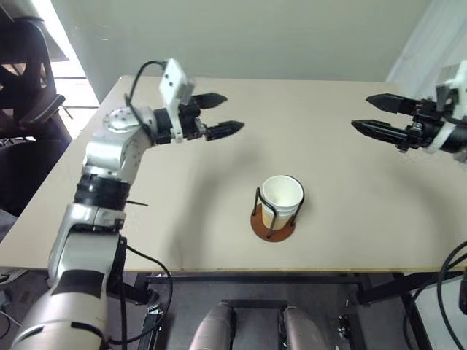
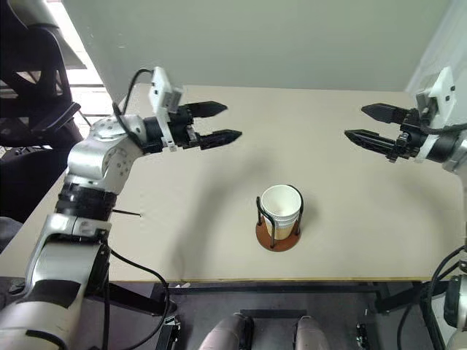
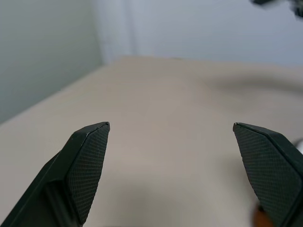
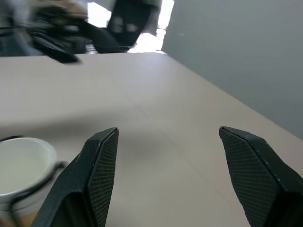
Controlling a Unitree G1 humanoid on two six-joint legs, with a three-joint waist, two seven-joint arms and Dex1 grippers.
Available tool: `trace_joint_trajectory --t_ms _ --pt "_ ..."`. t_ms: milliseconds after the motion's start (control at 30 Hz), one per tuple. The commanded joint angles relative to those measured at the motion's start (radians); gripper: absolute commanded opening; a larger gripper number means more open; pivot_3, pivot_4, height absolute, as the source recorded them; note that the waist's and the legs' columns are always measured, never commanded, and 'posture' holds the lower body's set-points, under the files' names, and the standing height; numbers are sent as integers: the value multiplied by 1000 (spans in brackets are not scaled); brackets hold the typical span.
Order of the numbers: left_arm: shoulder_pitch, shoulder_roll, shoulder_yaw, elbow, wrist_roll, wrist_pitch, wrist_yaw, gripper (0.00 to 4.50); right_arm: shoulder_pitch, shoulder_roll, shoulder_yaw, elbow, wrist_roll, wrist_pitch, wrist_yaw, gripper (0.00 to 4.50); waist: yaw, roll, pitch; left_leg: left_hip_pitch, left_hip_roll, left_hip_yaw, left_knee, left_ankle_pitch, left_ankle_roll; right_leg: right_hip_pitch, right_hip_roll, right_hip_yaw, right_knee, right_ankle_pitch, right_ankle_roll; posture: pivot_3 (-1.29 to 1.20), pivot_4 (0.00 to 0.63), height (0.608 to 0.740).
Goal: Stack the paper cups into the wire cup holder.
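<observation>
Left eye view: paper cups [image 1: 282,195] nested in wire cup holder [image 1: 273,223].

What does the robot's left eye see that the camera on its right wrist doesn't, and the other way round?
Left eye view adds: a plain look at the left end effector, open above the table, and the whole wire cup holder, loops on a round reddish base. Right wrist view adds: the right end effector close up, with cross-hatched pads. Both share: the open right end effector, the paper cup standing in the holder, the tan table.
</observation>
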Motion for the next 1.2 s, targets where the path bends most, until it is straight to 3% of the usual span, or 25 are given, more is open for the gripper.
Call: trace_joint_trajectory --t_ms 33,467,767,1200 --pt "41 -23 92 -77 13 22 115 4472 -7 41 -23 29 -43 -40 -107 3430 0 0 0 2 0 0 -1 1 -1 1 0 0 0 1 -1 0 150 740" --pt "139 -145 238 -127 61 45 410 4472 37 270 -17 71 -132 -64 -422 3430 -3 0 0 12 1 0 -18 11 -6 2 1 1 0 6 -8 0 150 740" --pt "194 -147 249 -143 97 45 435 4472 21 350 -40 129 -150 -85 -542 3430 -2 0 0 10 1 -1 -19 8 -9 0 1 1 -4 6 -8 0 150 740" --pt "199 -170 250 -145 111 36 445 4472 -61 371 -26 331 -238 -178 -628 3430 -1 0 0 10 1 -1 -21 4 -14 0 1 2 -8 7 -9 0 150 740"
